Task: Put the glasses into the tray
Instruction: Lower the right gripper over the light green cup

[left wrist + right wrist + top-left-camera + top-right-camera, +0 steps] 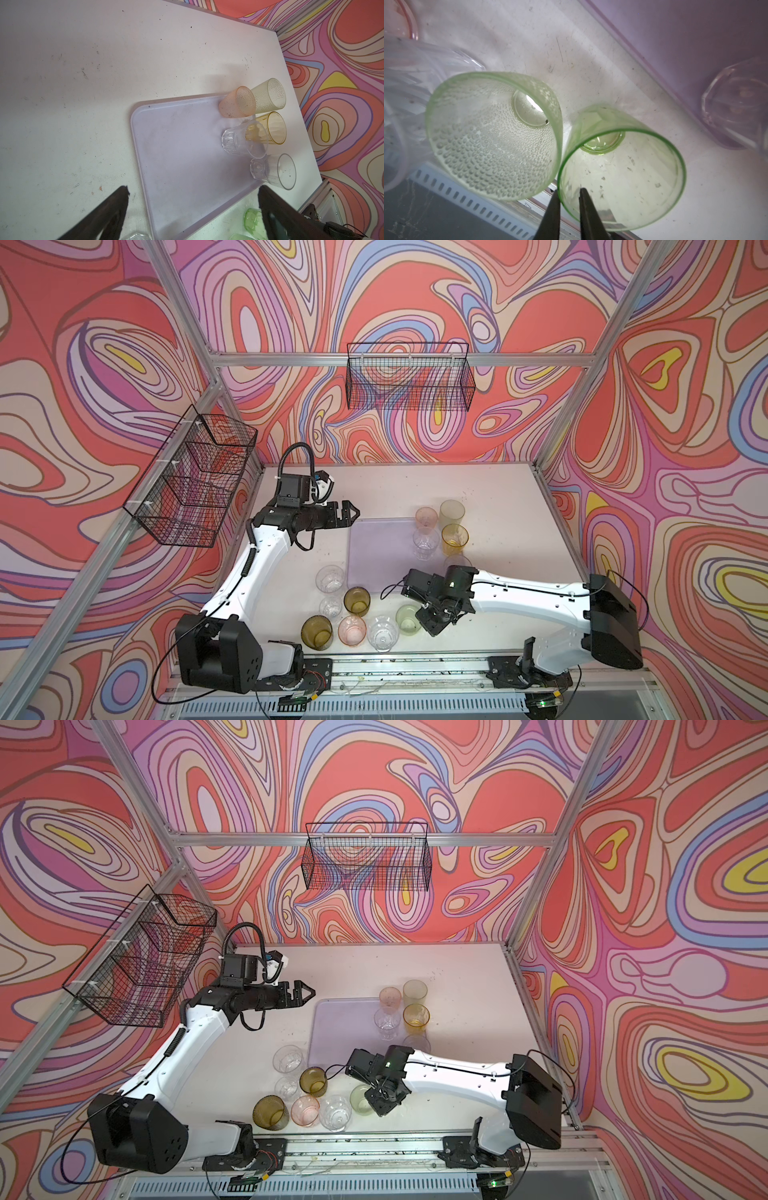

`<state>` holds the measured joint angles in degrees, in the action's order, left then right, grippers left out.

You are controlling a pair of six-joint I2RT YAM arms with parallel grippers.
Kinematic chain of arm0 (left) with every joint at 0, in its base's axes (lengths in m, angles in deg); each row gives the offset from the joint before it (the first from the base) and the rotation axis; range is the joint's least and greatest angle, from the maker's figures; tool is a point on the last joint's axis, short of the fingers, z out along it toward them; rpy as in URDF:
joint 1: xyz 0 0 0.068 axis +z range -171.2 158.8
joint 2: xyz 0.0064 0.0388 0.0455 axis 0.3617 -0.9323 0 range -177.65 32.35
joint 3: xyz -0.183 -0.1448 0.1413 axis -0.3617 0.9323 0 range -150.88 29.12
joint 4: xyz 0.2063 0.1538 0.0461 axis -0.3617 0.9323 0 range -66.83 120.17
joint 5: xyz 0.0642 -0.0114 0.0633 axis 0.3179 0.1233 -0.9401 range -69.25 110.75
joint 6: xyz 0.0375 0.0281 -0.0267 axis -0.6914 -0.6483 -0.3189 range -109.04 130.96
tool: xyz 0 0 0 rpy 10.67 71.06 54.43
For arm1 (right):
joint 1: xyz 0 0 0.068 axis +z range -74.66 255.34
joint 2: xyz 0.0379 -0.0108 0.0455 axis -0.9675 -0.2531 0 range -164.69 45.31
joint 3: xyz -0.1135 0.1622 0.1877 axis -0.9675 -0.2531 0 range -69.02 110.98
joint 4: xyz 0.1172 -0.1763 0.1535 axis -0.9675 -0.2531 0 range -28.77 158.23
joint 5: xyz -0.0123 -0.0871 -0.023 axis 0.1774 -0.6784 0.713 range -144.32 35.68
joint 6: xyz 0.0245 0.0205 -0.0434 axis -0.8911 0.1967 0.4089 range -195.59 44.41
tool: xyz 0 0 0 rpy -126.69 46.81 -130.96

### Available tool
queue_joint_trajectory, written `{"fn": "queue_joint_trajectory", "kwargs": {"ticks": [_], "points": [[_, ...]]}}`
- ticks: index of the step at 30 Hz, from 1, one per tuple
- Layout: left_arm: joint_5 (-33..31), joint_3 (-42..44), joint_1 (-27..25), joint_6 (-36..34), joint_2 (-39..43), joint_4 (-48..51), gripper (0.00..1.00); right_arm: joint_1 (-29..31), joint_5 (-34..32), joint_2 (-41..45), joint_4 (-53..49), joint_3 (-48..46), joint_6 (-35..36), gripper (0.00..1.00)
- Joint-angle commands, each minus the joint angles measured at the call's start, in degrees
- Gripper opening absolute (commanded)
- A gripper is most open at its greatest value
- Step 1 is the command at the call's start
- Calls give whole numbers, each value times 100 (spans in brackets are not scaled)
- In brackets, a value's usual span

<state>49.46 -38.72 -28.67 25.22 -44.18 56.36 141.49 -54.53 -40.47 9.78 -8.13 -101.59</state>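
Seemingly, right gripper (568,189) pinches rim of upright green glass (633,187), mouth upward; left gripper (193,187) spread.

top pair: high, facing down, whole table (374,489) | L wrist: over tray (176,155) | R wrist: close, tray edge

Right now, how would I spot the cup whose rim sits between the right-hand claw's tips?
Find the flat pale lilac plastic tray, then look just in front of its near right corner, under the right gripper. Two greenish tumblers stand side by side there; yours is the bright green glass without dimples, not the paler dimpled green glass beside it.
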Motion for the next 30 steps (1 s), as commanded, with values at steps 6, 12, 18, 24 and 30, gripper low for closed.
{"fn": "queue_joint_trajectory", "kwargs": {"ticks": [6,12,18,24,30], "points": [[56,-5,26,24,-33,-5,100,34,-220,-27,-125,64,25,9],[71,-3,26,33,-45,-10,100,38,-401,-36,-260,208,29,4],[73,-6,26,33,-36,-13,100,36,-563,-45,-466,437,8,0],[82,-8,26,37,-37,-14,100,38,-694,-24,-618,670,-78,0],[73,-3,21,33,-26,-6,100,38,-893,-163,-894,1132,-83,0]]}}
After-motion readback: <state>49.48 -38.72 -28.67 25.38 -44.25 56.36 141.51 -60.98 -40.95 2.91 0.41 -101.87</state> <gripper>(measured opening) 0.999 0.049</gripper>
